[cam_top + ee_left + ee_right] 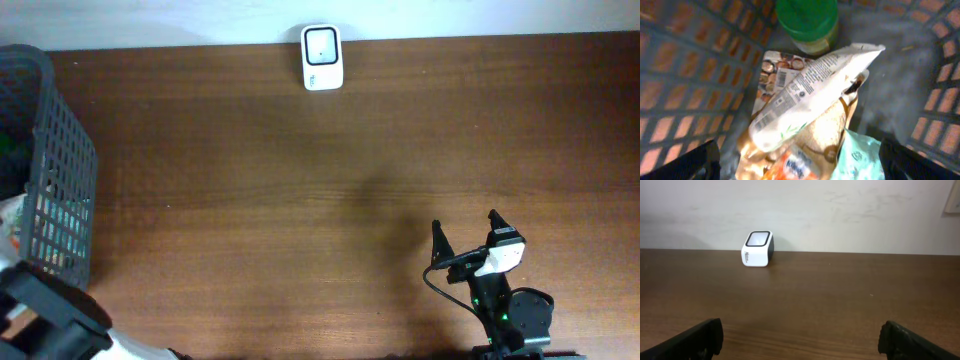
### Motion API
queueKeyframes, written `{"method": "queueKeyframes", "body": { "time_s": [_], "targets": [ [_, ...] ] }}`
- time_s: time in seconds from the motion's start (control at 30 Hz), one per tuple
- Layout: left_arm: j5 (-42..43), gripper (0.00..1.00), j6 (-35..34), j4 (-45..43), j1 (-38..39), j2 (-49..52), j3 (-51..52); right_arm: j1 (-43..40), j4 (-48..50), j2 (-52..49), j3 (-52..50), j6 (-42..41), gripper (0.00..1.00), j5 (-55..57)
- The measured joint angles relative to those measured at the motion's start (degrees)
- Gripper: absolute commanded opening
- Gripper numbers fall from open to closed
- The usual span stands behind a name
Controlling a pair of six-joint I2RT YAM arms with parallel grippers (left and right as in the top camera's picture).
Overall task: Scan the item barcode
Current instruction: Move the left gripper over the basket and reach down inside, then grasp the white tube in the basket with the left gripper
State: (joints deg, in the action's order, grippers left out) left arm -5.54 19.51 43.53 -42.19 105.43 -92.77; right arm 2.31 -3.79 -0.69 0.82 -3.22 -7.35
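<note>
Over the basket [62, 150] at the worktop's [300, 200] left end, the left pincer [802, 167] hangs spread wide and empty above a heap of goods, with a white packet [810, 95] topmost near a green-lidded jar [807, 17]; the right pincer [466, 228] is likewise wide and empty by the front edge. Nothing is lifted or scanned yet, so I judge the task barely begun: pick, carry, present. Basket walls crowd the pick, while bare wood lies open up to the scanner [322, 57] at the far edge.

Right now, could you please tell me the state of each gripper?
Left gripper: open, holding nothing.
Right gripper: open, holding nothing.
</note>
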Motion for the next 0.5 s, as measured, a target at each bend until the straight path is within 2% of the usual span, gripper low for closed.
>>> {"method": "queueKeyframes", "body": {
  "time_s": [0.37,0.5],
  "targets": [
    [0.5,0.99,9.6,-2.4,-1.3,11.4,0.2,0.0,0.0,0.0,0.0,0.0,0.98,0.0],
    [1.7,1.00,15.9,-3.1,-1.5,12.9,0.3,0.0,0.0,0.0,0.0,0.0,0.98,0.0]
  ]
}}
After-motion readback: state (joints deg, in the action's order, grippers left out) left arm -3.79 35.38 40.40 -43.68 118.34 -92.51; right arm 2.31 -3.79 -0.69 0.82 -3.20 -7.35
